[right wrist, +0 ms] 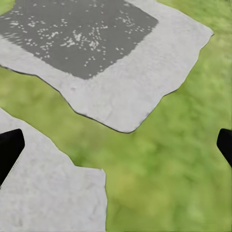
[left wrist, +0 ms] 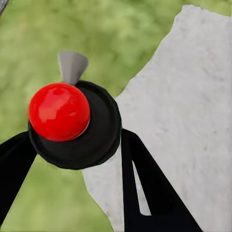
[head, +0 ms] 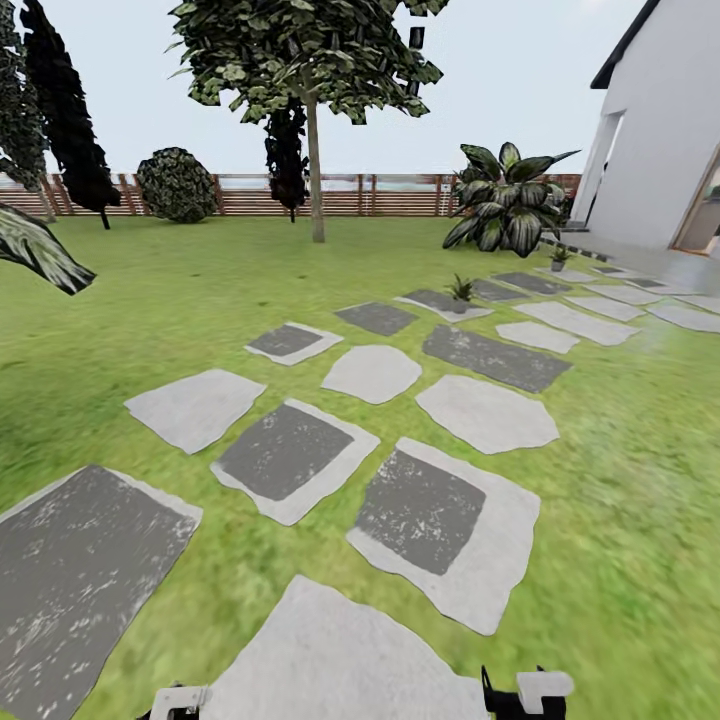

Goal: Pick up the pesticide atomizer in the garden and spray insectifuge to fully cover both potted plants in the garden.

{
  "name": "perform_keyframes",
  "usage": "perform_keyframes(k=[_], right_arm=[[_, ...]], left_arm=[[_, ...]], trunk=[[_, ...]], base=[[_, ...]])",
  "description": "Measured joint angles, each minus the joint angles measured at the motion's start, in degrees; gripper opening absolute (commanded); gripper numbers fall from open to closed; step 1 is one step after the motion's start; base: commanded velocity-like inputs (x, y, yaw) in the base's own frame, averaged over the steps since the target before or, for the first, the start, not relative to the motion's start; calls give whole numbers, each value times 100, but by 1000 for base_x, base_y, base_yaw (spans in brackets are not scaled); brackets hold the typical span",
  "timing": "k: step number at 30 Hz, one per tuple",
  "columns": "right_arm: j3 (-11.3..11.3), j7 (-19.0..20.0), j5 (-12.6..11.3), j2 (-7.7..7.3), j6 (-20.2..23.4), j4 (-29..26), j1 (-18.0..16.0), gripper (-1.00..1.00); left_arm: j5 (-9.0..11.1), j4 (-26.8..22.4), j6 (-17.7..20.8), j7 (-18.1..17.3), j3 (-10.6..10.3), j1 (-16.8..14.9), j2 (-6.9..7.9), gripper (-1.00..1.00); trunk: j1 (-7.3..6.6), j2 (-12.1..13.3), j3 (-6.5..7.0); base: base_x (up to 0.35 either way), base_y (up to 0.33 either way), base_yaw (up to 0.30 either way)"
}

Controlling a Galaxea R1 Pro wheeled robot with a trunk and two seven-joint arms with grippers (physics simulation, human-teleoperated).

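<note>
In the left wrist view the pesticide atomizer (left wrist: 72, 125) is a round black body with a glossy red ball cap and a small grey nozzle. My left gripper (left wrist: 77, 147) is shut on it, a black finger (left wrist: 145, 183) on each side. My right gripper (right wrist: 117, 147) is open over grass, with nothing between its widely spread fingertips. Far ahead in the garden, one small potted plant (head: 461, 293) stands on a stepping stone. The other potted plant (head: 559, 258) sits further right, near the house.
Grey and pale stepping stones (head: 288, 455) run from my base toward the house (head: 660, 130) at the right. A big striped-leaf shrub (head: 510, 200) stands behind the pots. A tree (head: 315, 150), a round bush (head: 177, 185) and a slatted fence (head: 390, 195) line the far lawn.
</note>
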Motion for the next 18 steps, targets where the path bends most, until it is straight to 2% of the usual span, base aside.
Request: perform_keyframes(k=[18], right_arm=[[0,0,0,1,0,0,0,100]], left_arm=[[0,0,0,0,-1,0,0,-100]], trunk=[[0,0,0]], base=[[340,0,0]])
